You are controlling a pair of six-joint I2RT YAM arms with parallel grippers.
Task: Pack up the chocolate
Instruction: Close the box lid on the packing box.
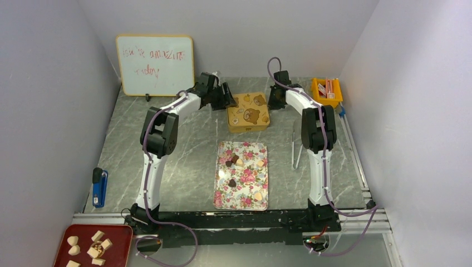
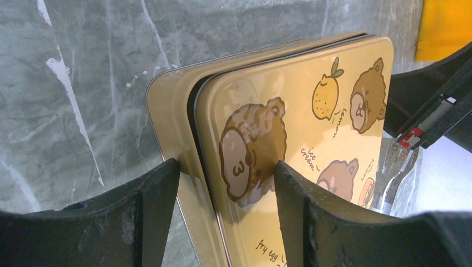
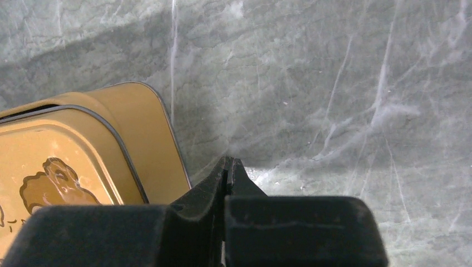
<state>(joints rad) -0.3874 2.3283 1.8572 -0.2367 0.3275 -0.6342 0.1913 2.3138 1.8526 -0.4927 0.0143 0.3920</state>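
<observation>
Left gripper (image 2: 225, 177) straddles the tin lid (image 2: 311, 139) edge, fingers apart; a firm pinch cannot be confirmed. Right gripper (image 3: 229, 167) is closed and empty beside the tin base (image 3: 150, 139). Chocolate (image 1: 234, 159) lies on the floral tray (image 1: 221, 201). Recommend lifting the lid squarely, with the base braced.

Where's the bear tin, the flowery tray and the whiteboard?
bear tin (image 1: 248, 111), top view, middle of its lid.
flowery tray (image 1: 247, 179), top view, a bare flowery patch between sweets.
whiteboard (image 1: 156, 64), top view, middle of its white face.
</observation>
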